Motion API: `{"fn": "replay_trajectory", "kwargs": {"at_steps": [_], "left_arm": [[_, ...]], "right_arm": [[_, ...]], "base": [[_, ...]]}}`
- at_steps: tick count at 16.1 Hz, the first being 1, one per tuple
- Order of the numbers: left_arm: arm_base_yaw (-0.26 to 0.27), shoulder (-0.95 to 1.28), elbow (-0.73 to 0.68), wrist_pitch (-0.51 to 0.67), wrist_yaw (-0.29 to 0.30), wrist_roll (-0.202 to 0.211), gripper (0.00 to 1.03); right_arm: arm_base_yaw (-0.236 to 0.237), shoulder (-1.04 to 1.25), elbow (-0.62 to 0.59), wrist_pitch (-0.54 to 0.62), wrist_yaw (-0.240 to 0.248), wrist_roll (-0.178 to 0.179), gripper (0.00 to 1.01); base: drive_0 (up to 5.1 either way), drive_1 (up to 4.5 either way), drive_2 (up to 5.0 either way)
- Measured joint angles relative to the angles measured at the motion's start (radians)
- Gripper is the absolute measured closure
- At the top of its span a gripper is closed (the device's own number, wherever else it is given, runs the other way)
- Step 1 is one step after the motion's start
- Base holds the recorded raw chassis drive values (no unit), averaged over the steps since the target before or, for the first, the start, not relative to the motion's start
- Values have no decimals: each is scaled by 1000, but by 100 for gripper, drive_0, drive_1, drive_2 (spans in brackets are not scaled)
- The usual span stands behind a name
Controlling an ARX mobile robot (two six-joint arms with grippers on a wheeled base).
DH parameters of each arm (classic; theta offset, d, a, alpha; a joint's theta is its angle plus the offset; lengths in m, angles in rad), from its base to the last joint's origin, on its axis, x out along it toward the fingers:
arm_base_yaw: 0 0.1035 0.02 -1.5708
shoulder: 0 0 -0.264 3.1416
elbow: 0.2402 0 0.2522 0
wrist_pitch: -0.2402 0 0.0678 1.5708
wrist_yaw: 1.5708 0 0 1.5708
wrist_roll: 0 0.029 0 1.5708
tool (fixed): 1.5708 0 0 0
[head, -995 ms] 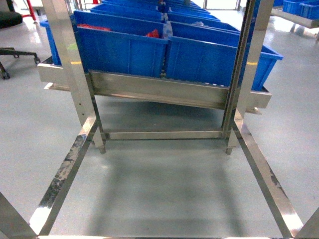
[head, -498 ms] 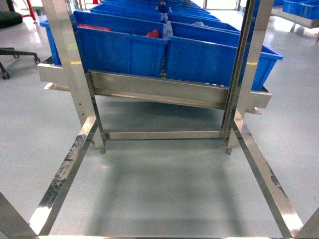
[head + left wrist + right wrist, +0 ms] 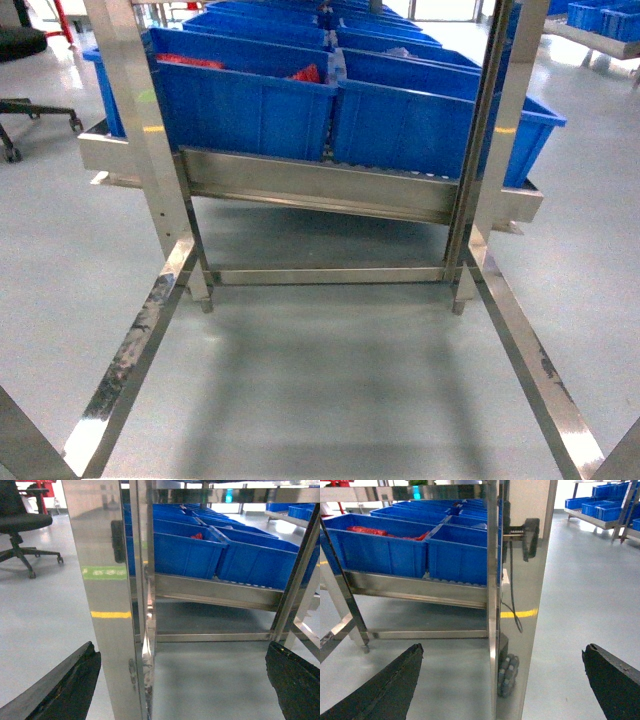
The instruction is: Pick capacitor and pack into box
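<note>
Neither capacitor nor pink box shows anywhere. The blue bins [image 3: 330,110] lie ahead and above both arms on the steel rack [image 3: 320,190], red parts in the left one. Left end effector [image 3: 182,685] and right end effector [image 3: 502,682] both stand spread wide and empty, equally distant. No legible writing.

Steel rack [image 3: 330,190], blue bins [image 3: 245,105] in rows on its shelf, grey floor [image 3: 330,380]
</note>
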Motion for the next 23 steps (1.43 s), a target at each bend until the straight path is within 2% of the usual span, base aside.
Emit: {"fn": "replay_trajectory", "kwargs": {"at_steps": [23], "left_arm": [[0,0,0,2,0,0,5]], "right_arm": [[0,0,0,2,1,0,3]], "base": [[0,0,0]]}}
